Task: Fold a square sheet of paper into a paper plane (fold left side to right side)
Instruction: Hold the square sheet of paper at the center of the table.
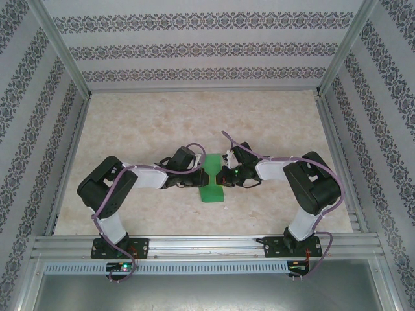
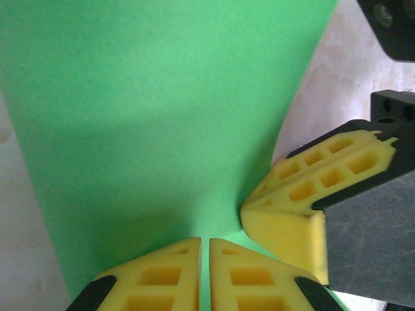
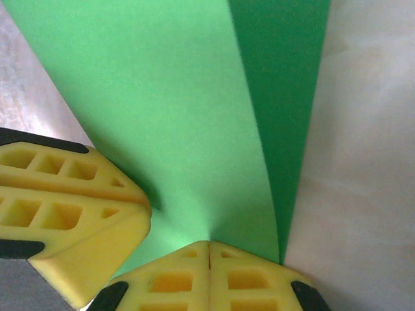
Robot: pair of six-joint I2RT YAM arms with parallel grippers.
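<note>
The left gripper (image 2: 203, 243) is over the square sheet of paper (image 1: 213, 191), fingers almost touching. The right gripper (image 3: 209, 245), fingers pressed together, pinches it.

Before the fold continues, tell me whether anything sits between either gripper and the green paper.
Nothing visible does. The left gripper is slightly open over the green paper and the right gripper pinches it directly, their yellow fingers close together.

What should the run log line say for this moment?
left gripper: slightly open over green paper | right gripper: shut on green paper, facing left gripper | paper: pinched narrow mid-sheet, near end flaring on table
</note>
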